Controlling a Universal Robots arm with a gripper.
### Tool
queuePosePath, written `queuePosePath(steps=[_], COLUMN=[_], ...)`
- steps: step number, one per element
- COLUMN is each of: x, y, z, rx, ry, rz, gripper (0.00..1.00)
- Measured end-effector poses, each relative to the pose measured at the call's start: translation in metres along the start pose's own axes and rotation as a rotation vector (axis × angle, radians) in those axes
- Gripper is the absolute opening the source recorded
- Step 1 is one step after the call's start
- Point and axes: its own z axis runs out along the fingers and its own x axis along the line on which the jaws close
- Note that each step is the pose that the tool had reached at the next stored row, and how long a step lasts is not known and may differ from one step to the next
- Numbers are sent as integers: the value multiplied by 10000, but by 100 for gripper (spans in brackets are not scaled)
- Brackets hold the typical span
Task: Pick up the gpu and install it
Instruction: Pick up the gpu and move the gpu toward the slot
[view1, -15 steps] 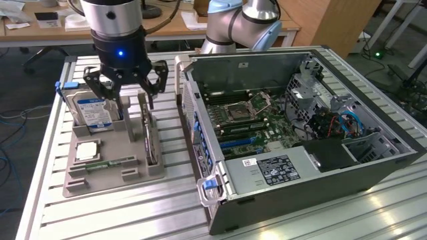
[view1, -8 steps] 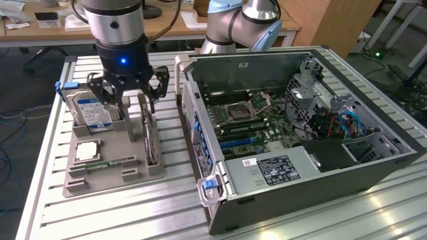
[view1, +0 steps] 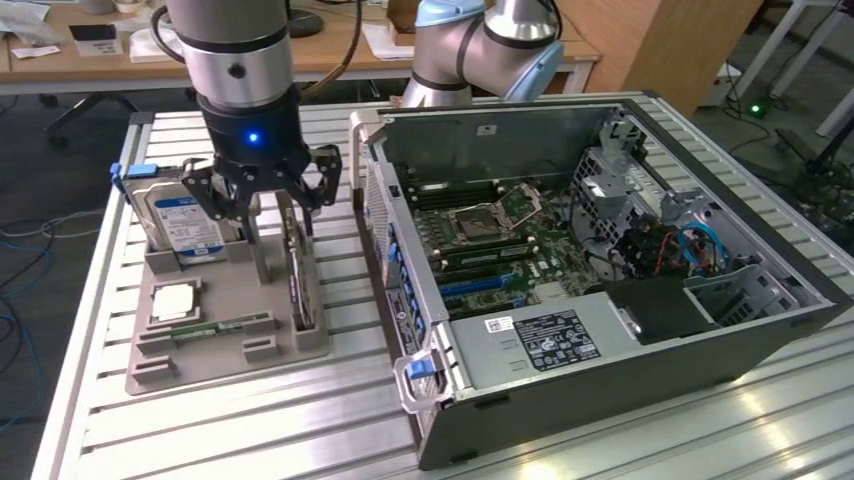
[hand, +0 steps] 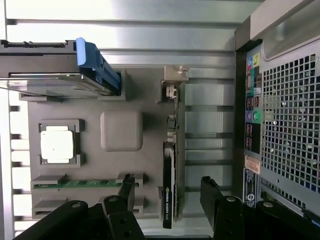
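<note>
- My claw (view1: 271, 203) hangs spread just above the gpu (view1: 299, 285), not touching it.
- The gpu stands on edge in the gray tray (view1: 220, 360), on the exterior view's left of the open computer (view1: 601, 250).

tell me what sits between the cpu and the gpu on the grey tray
A plain raised grey pad lies between the cpu and the gpu, as the wrist view shows.

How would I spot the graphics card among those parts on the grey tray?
Find the grey tray beside the open computer case. The gpu stands on edge along the tray's side nearest the case: a thin dark card, unlike the boxy blue-labelled hard drive.
</note>
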Motion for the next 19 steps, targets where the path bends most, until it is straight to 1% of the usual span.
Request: queuePosePath(steps=[19], x=[-34], y=[-10], z=[347], rx=[2], ry=[0], rz=[39], gripper=[64])
